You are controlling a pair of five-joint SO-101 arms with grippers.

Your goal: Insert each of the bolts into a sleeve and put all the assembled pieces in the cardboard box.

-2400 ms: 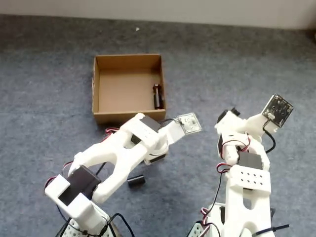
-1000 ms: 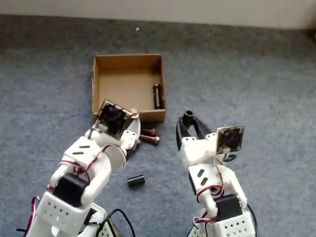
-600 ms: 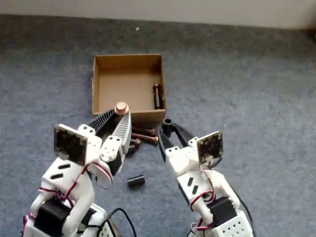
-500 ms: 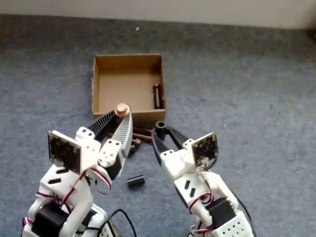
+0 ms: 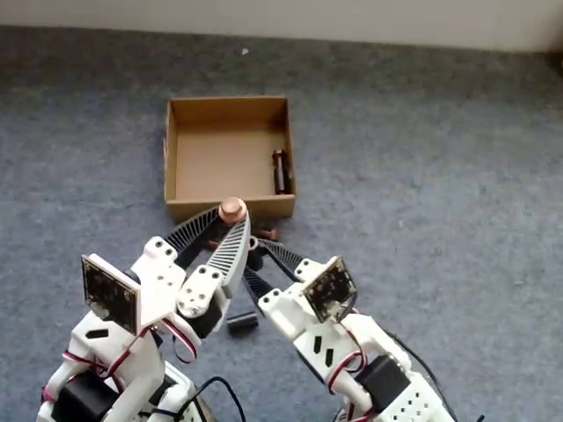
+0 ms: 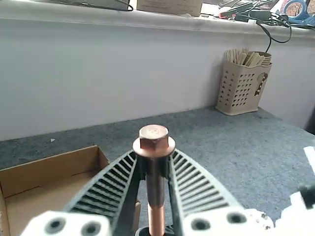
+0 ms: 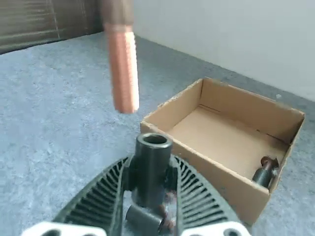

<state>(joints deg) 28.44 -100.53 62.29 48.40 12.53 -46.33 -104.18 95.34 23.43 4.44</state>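
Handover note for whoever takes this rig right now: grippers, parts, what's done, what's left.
Left gripper: shut on a bolt, head up.
Right gripper: shut on a sleeve, bore up, below the bolt's tip, apart.
Done: one assembled piece in the cardboard box.
Left: join and box this pair; then the two loose sleeves and at least one loose bolt on the carpet.

You can count one cardboard box (image 5: 215,158), one assembled piece (image 5: 280,171), one gripped sleeve (image 7: 150,164), two loose sleeves (image 5: 242,322), one gripped bolt (image 6: 154,172) and two loose bolts (image 5: 269,235) in sight.
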